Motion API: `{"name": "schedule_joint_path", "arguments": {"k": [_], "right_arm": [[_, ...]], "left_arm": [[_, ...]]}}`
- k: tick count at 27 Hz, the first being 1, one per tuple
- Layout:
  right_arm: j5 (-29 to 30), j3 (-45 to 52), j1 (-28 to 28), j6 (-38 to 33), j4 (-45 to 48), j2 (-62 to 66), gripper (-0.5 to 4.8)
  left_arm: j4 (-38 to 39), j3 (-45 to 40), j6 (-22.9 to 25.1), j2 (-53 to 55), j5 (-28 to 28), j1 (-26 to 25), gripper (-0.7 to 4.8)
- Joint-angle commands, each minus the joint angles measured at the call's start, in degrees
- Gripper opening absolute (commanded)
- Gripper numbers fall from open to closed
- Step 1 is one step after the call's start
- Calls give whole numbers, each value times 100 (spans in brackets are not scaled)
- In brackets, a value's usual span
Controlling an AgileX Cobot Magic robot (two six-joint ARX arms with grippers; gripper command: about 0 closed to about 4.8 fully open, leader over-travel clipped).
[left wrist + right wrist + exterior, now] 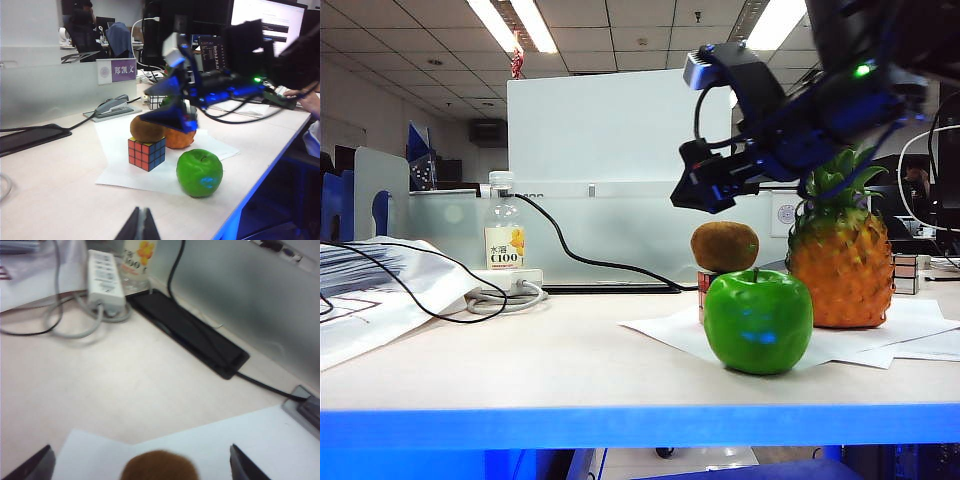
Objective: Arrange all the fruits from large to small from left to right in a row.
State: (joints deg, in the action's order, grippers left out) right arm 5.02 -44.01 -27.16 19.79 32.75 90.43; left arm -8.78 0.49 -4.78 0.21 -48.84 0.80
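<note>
The brown kiwi (pixel 724 246) rests on top of a multicoloured puzzle cube (pixel 703 293). The green apple (pixel 758 320) stands in front of it, near the table's front edge. The orange pineapple (pixel 840 262) stands upright to the right of both. My right gripper (pixel 695 195) hangs open just above the kiwi. In its wrist view the kiwi (pixel 159 466) lies between the wide-spread fingers (pixel 36 466) without touching them. My left gripper (pixel 140 227) is shut and empty, well above the table and well short of the apple (pixel 199 172), the cube (pixel 146 152) and the kiwi (pixel 146 129).
White paper sheets (pixel 665 330) lie under the fruits. A clear bottle (pixel 504 232) and a power strip (pixel 510 285) with cables stand at the back left. A flat black device (pixel 190 332) lies along the rear partition. A stapler (pixel 112 106) sits behind the paper.
</note>
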Motion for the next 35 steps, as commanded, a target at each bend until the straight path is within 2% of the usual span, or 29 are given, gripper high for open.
{"name": "schedule_joint_path", "arguments": {"k": [1, 22, 25, 28, 30, 33, 35], "right_arm": [[-280, -326, 2, 98, -376, 170, 479], [-813, -468, 2, 85, -699, 710, 479], [-920, -468, 2, 85, -730, 710, 360], [-1001, -468, 2, 87, -815, 710, 208], [-1003, -468, 2, 87, -857, 710, 182], [-1003, -468, 2, 92, -892, 708, 105], [-1005, -468, 0, 87, -898, 651, -9]], "left_arm": [[-81, 7, 39, -9, -52, -2, -6], [-162, 7, 181, -9, 59, -4, -6], [-162, 7, 179, -9, 125, -4, -6], [-162, 7, 179, -9, 125, -4, -6], [-162, 7, 179, -9, 125, -4, -6], [-162, 7, 179, -9, 125, -4, -6], [-162, 7, 179, -9, 125, -4, -6]]}}
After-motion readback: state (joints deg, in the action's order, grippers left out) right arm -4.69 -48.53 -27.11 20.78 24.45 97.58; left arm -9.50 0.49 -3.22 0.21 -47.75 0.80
